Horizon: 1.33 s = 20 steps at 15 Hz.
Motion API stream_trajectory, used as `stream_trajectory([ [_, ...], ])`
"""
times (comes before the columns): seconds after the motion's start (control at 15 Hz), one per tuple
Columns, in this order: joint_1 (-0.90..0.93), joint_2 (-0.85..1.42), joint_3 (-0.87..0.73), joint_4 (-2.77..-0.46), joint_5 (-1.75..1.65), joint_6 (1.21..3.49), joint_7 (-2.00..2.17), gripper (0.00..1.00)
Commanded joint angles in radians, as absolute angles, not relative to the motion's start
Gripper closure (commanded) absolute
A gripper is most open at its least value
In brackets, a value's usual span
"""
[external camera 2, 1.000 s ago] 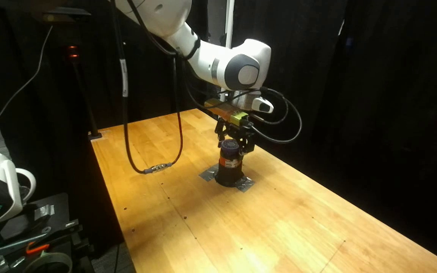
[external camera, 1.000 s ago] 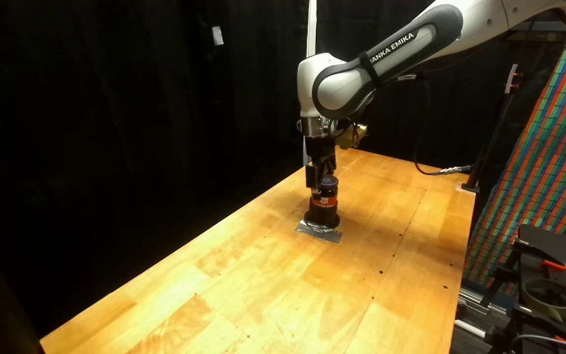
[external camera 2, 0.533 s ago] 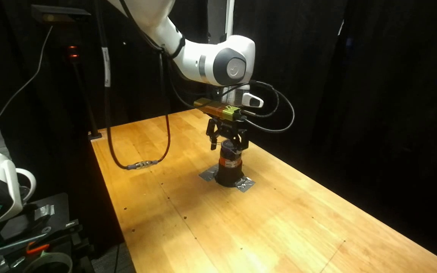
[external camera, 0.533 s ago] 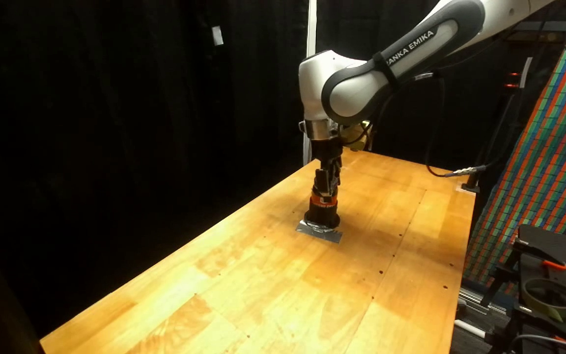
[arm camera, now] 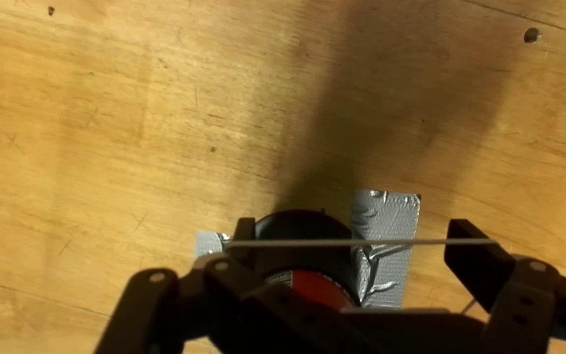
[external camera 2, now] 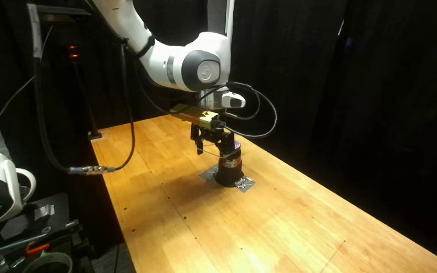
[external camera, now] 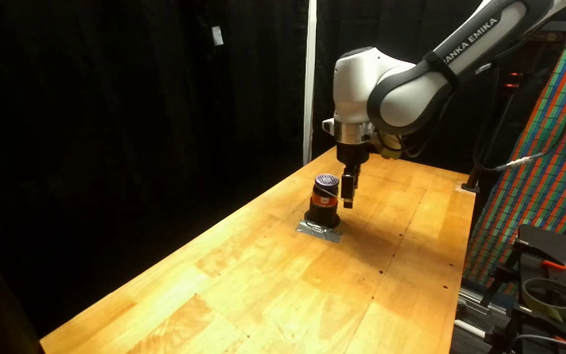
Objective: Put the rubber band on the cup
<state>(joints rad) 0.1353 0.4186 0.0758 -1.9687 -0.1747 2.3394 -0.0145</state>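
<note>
The cup is a dark cylinder with an orange-red label and a purplish top (external camera: pixel 324 202), upright on the table; it also shows in an exterior view (external camera 2: pixel 229 172), its top partly covered by a finger. In the wrist view the cup (arm camera: pixel 312 285) is mostly hidden behind the gripper. The rubber band is a thin pale loop (arm camera: pixel 386 242) stretched across both fingertips in the wrist view. In both exterior views the band (external camera: pixel 332 194) (external camera 2: pixel 211 153) runs from the fingers to the cup's upper part and appears to pass around it. My gripper (arm camera: pixel 356 241) (external camera 2: pixel 212 148) is open beside the cup, fingers spread inside the band.
Silver tape (arm camera: pixel 386 246) holds the cup's base to the wooden table (external camera: pixel 283 285). A cable (external camera 2: pixel 125 113) hangs from the arm beside the gripper. A black cart (external camera: pixel 558 246) with a tape roll (external camera: pixel 551 300) stands beside the table. Dark curtains (external camera: pixel 116 123) hang behind.
My gripper has moved sideways off the cup's top, rightward in an exterior view and leftward in the other angle. The band now shows stretched between the fingers and the cup. The cup has not moved.
</note>
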Motion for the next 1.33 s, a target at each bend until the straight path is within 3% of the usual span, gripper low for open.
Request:
stream_trajectory([
  [0.0, 0.157, 0.281, 0.048, -2.217, -0.256, 2.607, 0.058, 0.26],
  [0.33, 0.231, 0.212, -0.092, -2.438, -0.497, 3.012, 0.293, 0.65],
  [0.47, 0.352, 0.209, -0.278, -2.461, -0.670, 3.142, 0.465, 0.81],
  [0.73, 0.563, 0.282, -0.591, -2.355, -0.923, 3.280, 0.788, 0.89],
  [0.87, 0.699, 0.341, -0.748, -2.301, -0.948, 3.337, 0.895, 0.84],
  [1.27, 1.158, 0.669, -1.141, -2.402, -0.621, 3.610, 0.922, 0.84],
])
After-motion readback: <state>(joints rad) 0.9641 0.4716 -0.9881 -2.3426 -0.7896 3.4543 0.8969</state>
